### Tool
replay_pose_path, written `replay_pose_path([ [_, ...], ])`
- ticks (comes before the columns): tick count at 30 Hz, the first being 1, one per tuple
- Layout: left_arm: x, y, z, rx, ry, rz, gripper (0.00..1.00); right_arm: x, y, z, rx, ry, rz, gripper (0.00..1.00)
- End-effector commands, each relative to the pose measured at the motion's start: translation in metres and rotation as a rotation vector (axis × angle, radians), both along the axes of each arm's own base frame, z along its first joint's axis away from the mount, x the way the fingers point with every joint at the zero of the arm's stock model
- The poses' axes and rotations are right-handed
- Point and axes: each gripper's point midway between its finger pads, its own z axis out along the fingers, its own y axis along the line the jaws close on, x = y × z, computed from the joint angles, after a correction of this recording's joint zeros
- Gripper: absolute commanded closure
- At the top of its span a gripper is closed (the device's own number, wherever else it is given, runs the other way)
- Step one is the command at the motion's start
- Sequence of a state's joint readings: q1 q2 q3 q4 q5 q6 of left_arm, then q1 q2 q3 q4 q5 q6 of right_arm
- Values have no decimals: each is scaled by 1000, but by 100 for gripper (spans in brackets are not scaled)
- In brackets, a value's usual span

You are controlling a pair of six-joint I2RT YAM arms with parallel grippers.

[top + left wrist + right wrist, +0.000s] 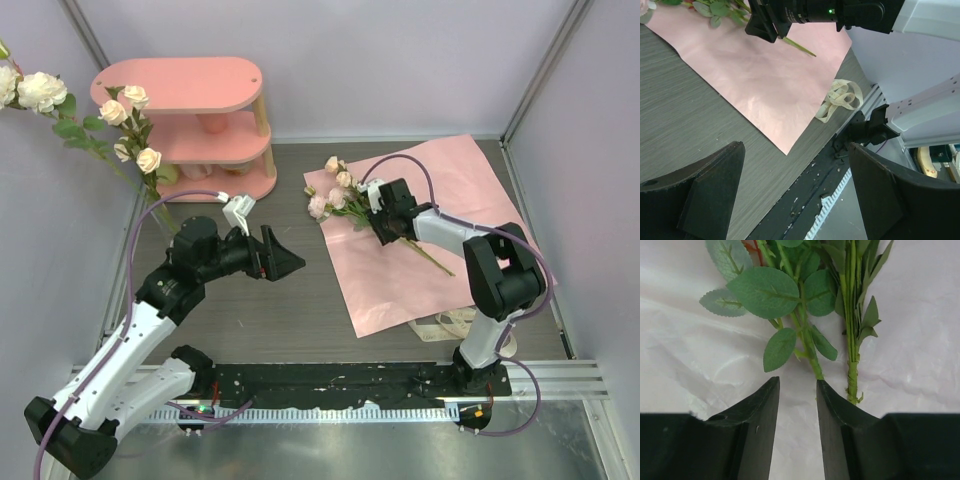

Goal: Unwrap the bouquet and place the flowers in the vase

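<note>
Several cream and pale pink roses (335,195) lie on the unfolded pink wrapping paper (420,270), stems pointing to the lower right. My right gripper (384,232) hovers over those stems. In the right wrist view its jaws (797,380) stand narrowed but apart, with only paper (700,370) in the gap. One leafy stem (805,335) runs under the right fingertip, and a taped stem bundle (852,375) lies just right of it. More roses (130,110) stand upright at the left. I cannot make out the vase under them. My left gripper (290,262) is open and empty over the bare table.
A pink three-tier shelf (190,90) stands at the back left. The cream ribbon (450,322) lies loose by the paper's near corner, also seen in the left wrist view (840,97). The paper's corner (755,75) reaches toward the black rail at the near edge.
</note>
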State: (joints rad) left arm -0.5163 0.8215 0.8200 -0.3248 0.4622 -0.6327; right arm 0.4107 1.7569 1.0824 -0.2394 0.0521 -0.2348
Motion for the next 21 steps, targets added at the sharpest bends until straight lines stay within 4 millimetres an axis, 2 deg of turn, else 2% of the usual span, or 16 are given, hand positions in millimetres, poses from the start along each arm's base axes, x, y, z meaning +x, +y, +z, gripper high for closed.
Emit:
replay_pose_path([
  [1, -2, 5, 20, 19, -88, -3, 11, 24, 16, 17, 9, -81, 95, 58],
  [8, -2, 9, 19, 39, -86, 9, 11, 29, 16, 20, -16, -89, 125, 55],
  [9, -1, 8, 18, 41, -82, 9, 11, 27, 22, 22, 8, -87, 148, 54],
  [14, 1, 5, 20, 26, -74, 5, 11, 37, 23, 26, 21, -114, 146, 50],
  [21, -2, 6, 22, 19, -70, 9, 11, 42, 29, 16, 100, -68, 189, 53],
])
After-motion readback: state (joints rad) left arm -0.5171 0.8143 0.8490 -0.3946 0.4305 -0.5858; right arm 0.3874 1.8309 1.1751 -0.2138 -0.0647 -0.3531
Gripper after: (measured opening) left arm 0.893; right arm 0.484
